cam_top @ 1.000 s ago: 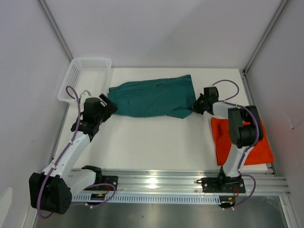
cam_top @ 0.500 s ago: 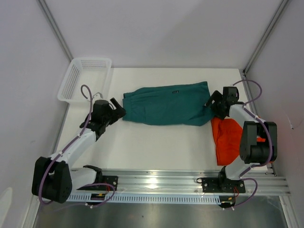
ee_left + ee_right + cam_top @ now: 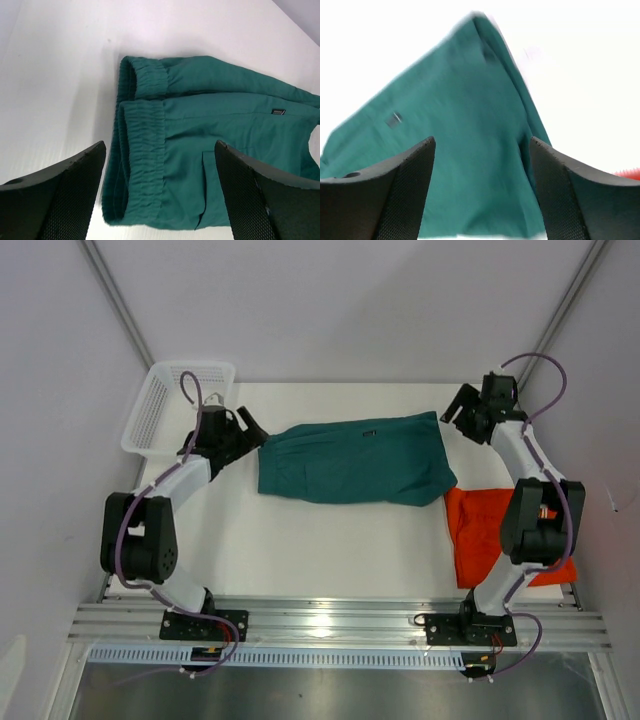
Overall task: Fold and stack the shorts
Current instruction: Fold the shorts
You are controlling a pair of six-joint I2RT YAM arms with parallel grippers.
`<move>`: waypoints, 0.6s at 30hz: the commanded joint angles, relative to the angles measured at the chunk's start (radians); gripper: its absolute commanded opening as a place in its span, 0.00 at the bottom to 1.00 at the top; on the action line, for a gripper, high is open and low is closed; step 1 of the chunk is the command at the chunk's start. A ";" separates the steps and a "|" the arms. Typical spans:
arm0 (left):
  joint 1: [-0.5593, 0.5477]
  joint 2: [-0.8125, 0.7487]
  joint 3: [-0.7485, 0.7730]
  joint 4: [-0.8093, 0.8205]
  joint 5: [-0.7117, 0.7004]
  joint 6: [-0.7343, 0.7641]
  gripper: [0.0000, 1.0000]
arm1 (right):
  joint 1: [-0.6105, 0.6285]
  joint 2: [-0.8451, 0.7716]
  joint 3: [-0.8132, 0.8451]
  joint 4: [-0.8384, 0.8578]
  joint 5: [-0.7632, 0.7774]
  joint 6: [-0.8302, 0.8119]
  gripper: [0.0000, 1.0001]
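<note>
The teal shorts lie folded flat across the middle of the table, waistband to the left. My left gripper hovers open just off that waistband end with nothing between its fingers. At the back right, above the leg end of the teal shorts, my right gripper is open and empty. The orange-red shorts lie at the right of the table. The right arm partly covers them, and the teal leg hem touches their top corner. The right wrist view shows a sliver of orange-red shorts.
A white mesh basket stands at the back left corner, right behind the left arm's wrist. The metal rail with both arm bases runs along the near edge. Cage walls close in both sides.
The teal shorts slid to the right. My right gripper opened, let go of the leg end and rose to the back right. My left arm moved back and slightly right, toward the back left corner of the teal shorts, still open.
</note>
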 commanded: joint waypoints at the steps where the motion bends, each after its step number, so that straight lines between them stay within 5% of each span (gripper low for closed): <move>1: 0.000 0.072 0.086 0.022 0.049 0.031 0.90 | -0.022 0.134 0.165 -0.023 -0.103 -0.045 0.76; 8: 0.007 0.149 0.122 0.034 0.069 0.021 0.86 | -0.022 0.399 0.373 0.000 -0.174 -0.057 0.68; 18: 0.010 0.169 0.113 0.100 0.103 0.014 0.83 | -0.015 0.513 0.434 0.032 -0.215 -0.040 0.56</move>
